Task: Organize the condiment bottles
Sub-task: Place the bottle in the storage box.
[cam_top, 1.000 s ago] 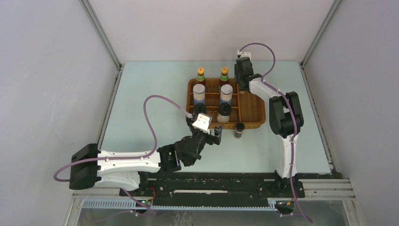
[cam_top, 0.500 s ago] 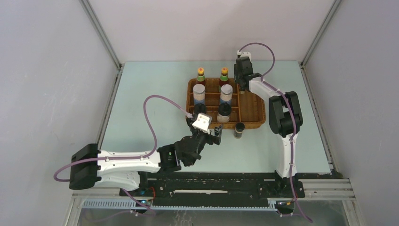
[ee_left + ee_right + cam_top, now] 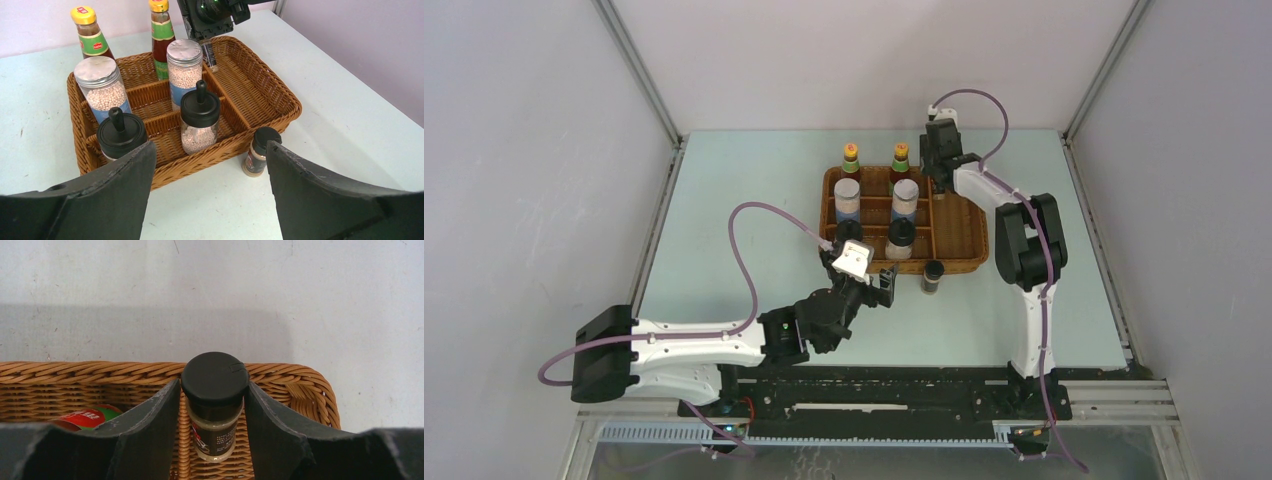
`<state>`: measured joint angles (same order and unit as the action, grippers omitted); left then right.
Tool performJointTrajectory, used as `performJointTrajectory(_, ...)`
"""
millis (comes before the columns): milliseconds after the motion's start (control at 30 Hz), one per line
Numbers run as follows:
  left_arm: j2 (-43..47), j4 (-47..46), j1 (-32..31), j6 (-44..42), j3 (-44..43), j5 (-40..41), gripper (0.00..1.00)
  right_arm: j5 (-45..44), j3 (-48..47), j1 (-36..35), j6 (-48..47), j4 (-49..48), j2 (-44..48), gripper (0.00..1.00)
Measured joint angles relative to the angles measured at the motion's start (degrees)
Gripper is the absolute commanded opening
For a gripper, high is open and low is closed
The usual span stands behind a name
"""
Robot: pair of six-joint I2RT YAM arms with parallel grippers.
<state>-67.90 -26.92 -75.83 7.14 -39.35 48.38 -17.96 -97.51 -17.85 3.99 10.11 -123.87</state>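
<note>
Flanking tiny dark bottle [image 3: 216,432], right gripper [image 3: 214,386] — grip unclear, left gripper [image 3: 210,150] spread — empty

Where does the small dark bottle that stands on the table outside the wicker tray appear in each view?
Top external: the small dark bottle stands just outside the wicker tray's near rim, right of middle.
Left wrist: lower right, on the table beside the tray.
Right wrist: not in it.
Shared landmark: the wicker tray.

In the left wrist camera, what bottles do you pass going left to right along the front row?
First black-lidded clear jar of white grains → second black-lidded clear jar of white grains → tiny dark black-capped bottle.
</note>
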Motion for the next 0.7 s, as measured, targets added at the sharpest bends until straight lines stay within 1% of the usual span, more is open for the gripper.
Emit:
performJointTrajectory(200, 0.0, -0.1, 0.0, 0.0, 0.0, 0.0, 0.85, 0.5, -1.7, 0.3, 0.0, 0.8, -0.2, 0.57)
performJointTrajectory(367, -0.1, -0.7, 0.0, 0.0, 0.0, 0.0, 0.84, 0.6, -3.5, 0.5, 0.0, 1.0, -0.6, 0.54)
performJointTrajectory(567, -0.3, -1.1, 0.0, 0.0, 0.0, 0.0, 0.85, 1.0, -4.4, 0.6, 0.0, 1.2, -1.3, 0.47)
performJointTrajectory(700, -0.4, -1.2, 0.0, 0.0, 0.0, 0.0, 0.85, 1.5, -4.4, 0.9, 0.0, 1.3, -1.3, 0.39)
